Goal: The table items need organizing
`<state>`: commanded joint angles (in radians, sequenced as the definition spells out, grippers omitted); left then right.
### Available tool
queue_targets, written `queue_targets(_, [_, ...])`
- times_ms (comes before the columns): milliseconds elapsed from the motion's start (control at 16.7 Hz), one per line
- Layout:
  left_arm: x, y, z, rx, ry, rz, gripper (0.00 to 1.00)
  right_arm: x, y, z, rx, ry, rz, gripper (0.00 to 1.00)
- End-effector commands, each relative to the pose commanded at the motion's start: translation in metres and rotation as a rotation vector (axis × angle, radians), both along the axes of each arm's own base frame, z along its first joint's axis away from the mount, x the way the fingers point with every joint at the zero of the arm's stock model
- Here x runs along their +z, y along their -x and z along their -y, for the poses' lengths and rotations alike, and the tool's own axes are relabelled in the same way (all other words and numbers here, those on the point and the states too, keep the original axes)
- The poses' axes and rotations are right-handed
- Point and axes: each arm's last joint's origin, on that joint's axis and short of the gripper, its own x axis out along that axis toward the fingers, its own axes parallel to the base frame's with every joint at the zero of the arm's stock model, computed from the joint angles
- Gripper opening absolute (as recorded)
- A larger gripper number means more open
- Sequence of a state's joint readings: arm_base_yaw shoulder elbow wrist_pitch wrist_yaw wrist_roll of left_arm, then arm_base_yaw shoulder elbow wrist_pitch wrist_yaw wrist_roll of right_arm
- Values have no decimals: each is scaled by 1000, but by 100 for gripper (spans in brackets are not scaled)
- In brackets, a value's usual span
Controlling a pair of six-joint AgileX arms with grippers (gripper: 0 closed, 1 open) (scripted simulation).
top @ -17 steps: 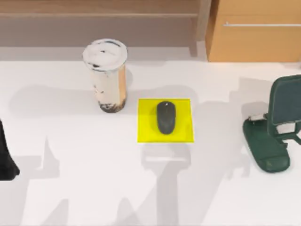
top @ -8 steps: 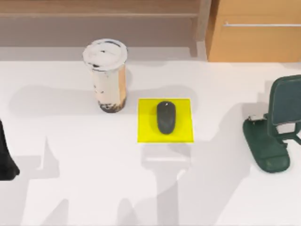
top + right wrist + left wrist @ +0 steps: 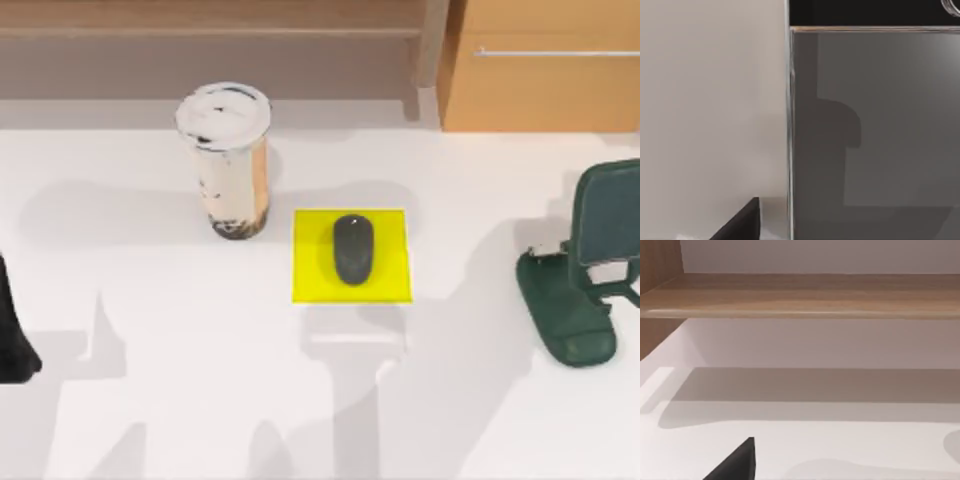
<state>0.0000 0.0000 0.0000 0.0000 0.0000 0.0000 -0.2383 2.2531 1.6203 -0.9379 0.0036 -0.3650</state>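
Jaws on either arm: you cannot tell how wide they stand. Your right gripper's fingertip (image 3: 742, 222) sits just beside the smartphone (image 3: 875, 125), so the phone step looks in hand. Next, seat it squarely on the phone stand (image 3: 575, 300), well right of the yellow pad (image 3: 390, 285). The left arm (image 3: 12, 330) is parked well left of that pad.

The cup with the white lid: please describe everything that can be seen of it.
The cup is tall, with a round white lid smudged dark. Its clear-looking wall shows milky brown drink, darker at the bottom. It stands upright on the white table, left of the yellow pad, apart from it. No claw touches it.
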Motion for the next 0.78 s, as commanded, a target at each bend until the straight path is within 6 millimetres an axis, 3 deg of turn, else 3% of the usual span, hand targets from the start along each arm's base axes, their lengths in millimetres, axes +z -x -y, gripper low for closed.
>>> queue_targets(540, [0, 0, 0, 0, 0, 0, 100, 0, 0, 0, 0, 0, 0, 2])
queue_targets(780, [0, 0, 0, 0, 0, 0, 100, 0, 0, 0, 0, 0, 0, 0])
